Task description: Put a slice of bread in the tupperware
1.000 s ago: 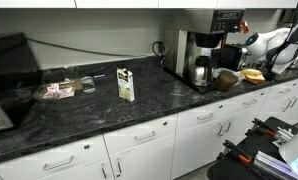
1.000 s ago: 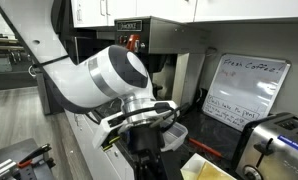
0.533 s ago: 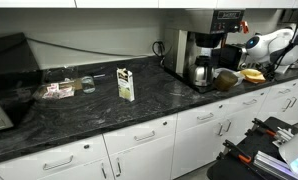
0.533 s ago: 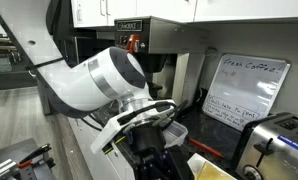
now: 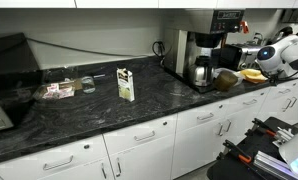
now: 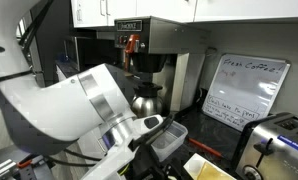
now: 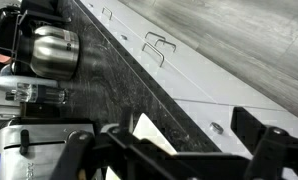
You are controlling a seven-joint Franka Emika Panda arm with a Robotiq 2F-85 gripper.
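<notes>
The slice of bread [image 5: 251, 74] lies yellowish and flat on the dark counter at the far right, beside the coffee machine [image 5: 204, 48]. It also shows in an exterior view [image 6: 203, 168] and as a pale corner in the wrist view [image 7: 149, 135]. My gripper [image 7: 174, 150] is open, its two dark fingers wide apart, with the slice below and between them, untouched. In an exterior view the arm [image 5: 277, 54] hangs just over the slice. A clear tupperware-like container [image 5: 59, 90] sits close by the gripper on the counter.
A round dark brown lump [image 5: 226, 79] sits between coffee machine and slice. A steel carafe [image 7: 54, 50] stands under the machine. A carton [image 5: 125, 84] and a glass [image 5: 87, 85] stand mid-counter, a toaster [image 6: 279, 142] and whiteboard [image 6: 245, 90] stand nearby.
The arm has swung and dropped lower over the slice at the right end of the counter. The bread has not moved.
</notes>
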